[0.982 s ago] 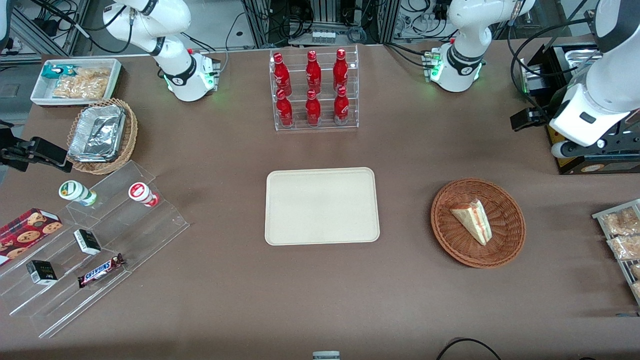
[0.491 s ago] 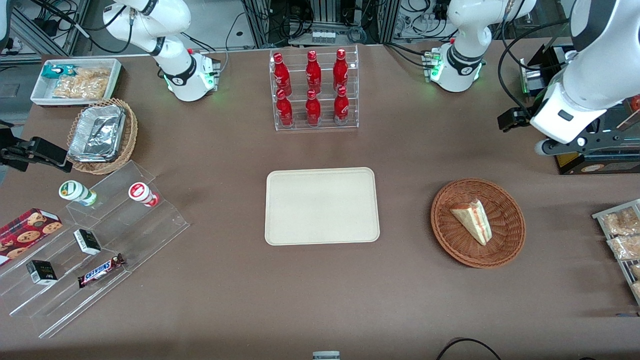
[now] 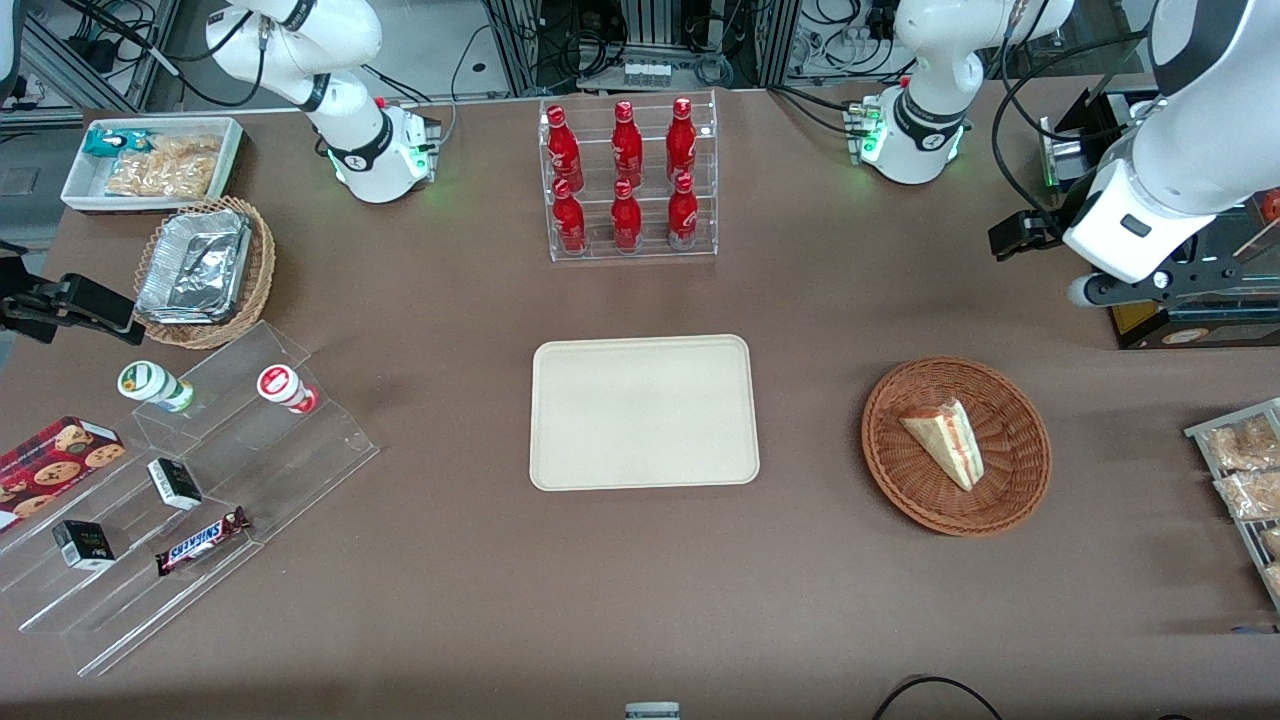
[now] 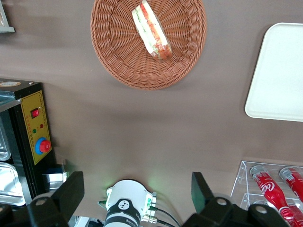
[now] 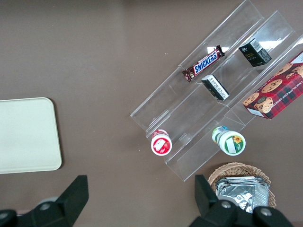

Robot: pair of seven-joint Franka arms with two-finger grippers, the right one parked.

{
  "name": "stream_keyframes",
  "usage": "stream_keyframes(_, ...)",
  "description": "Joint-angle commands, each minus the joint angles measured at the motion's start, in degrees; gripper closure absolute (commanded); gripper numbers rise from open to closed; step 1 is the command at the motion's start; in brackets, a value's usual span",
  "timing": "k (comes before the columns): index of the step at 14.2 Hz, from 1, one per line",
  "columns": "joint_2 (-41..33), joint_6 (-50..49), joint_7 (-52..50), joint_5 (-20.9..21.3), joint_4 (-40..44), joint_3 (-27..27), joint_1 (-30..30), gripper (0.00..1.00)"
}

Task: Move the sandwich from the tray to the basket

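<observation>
My gripper (image 3: pixel 1022 236) hangs farther from the front camera than the brown wicker basket (image 3: pixel 893 478) and somewhat toward the working arm's end, well apart from it. Its fingers stand open with nothing between them, as the left wrist view shows of the gripper (image 4: pixel 137 184). Inside the basket lies the wedge-shaped sandwich (image 3: pixel 945 441), on the woven bottom; the left wrist view also shows the sandwich (image 4: pixel 152 30) and the basket (image 4: pixel 116 56). The white tray (image 3: pixel 645 413) is beside the basket, toward the parked arm's end, and its surface is bare.
Near my gripper stands a black and yellow appliance (image 3: pixel 1200 330). A clear rack of red bottles (image 3: pixel 632 256) is farther from the front camera than the tray. A rack of wrapped food (image 3: pixel 1250 492) sits at the working arm's end, a clear stepped shelf (image 3: pixel 300 450) toward the parked arm's end.
My gripper and arm have shifted a short way toward the parked arm's end, mostly in the first half second. The sandwich, basket and tray have not moved.
</observation>
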Motion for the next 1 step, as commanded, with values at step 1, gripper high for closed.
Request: stream_keyframes(1,-0.13,0.21,-0.65,-1.02,0.53,0.22,-0.03,0.0)
